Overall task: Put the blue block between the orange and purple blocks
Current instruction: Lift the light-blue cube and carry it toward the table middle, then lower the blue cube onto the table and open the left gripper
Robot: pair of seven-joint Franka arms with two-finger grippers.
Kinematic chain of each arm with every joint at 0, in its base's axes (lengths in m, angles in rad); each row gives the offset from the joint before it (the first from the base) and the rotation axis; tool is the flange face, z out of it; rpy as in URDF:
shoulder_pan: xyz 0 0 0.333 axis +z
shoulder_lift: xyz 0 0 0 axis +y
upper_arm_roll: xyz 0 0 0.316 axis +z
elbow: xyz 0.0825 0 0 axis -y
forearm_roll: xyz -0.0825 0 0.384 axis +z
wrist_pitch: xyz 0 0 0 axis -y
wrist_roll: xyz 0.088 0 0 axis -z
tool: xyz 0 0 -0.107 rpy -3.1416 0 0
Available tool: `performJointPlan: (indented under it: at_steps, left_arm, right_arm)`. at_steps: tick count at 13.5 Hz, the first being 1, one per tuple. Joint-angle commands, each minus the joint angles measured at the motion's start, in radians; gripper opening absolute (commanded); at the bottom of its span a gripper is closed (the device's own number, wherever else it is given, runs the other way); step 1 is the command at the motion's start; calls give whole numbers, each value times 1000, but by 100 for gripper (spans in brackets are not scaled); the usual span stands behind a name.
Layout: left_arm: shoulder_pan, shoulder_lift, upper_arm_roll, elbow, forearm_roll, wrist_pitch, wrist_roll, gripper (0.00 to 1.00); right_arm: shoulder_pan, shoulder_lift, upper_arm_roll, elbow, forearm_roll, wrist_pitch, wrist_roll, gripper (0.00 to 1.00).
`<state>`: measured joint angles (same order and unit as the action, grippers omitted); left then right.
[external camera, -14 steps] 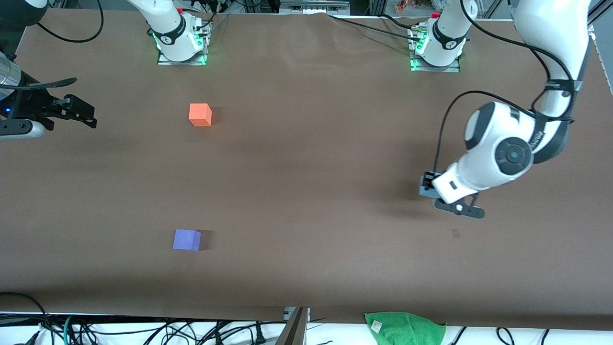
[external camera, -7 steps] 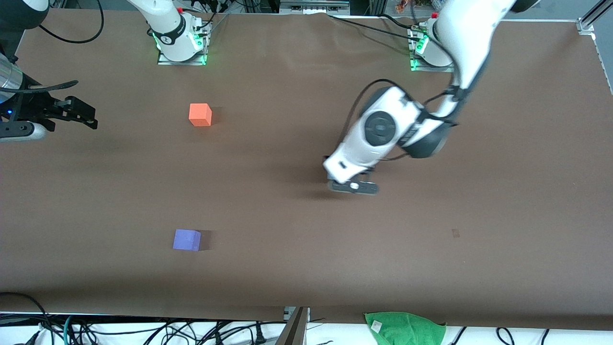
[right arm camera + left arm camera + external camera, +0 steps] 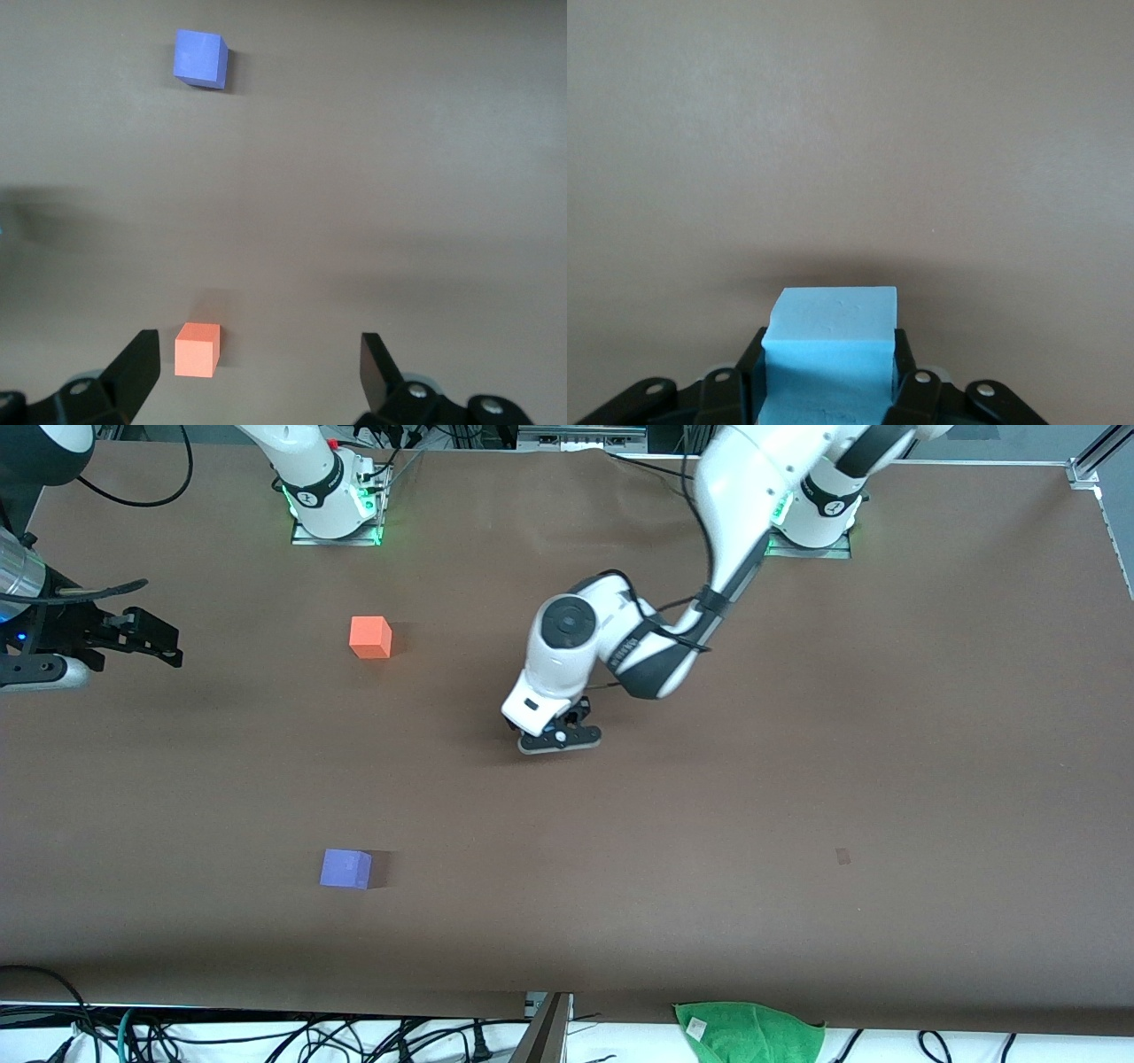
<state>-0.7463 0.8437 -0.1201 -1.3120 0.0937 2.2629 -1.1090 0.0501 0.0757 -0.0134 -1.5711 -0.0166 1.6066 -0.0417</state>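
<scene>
From the front I can't see the blue block (image 3: 830,354); my left gripper (image 3: 556,732), clamped on it, has swung over mid-table toward the orange block (image 3: 369,638) and purple block (image 3: 345,868). My right gripper (image 3: 133,633) waits, fingers spread wide.

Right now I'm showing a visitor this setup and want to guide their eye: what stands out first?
The left gripper hangs over the middle of the table, shut on the blue block. The orange block sits toward the right arm's end, and the purple block lies nearer to the front camera, with bare table between them. The right gripper waits open above the table's edge at the right arm's end.
</scene>
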Motion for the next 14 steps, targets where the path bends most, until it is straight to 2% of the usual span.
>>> performJointPlan:
  at_steps: [1,4,5,6,8,10,11,14]
  left_arm:
    - [-194,58,186,82,-6,-13,-74,0]
    - [-188,61,188,82,-11,-11,-65,0]
    - [-186,61,188,80,-12,-11,-57,17]
    - [-177,61,188,80,-14,-11,-43,30]
    - [-165,58,186,79,-15,-11,6,81]
    - [-144,52,185,79,-35,-11,62,91]
    - [-130,49,185,79,-69,-11,114,100]
    - [-90,26,183,74,-153,-20,266,100]
  right_arm:
    - [-9,4,7,8,13,6,-10,100]
    - [-10,18,7,8,13,4,-10,100]
    - [-10,29,6,8,12,6,-10,100]
    - [-10,39,6,8,12,6,-9,100]
    - [-7,39,7,8,4,3,-7,100]
    - [-10,41,7,8,3,3,-12,100]
    - [-12,41,7,8,3,3,-12,100]
    - [-12,47,7,8,1,3,-14,100]
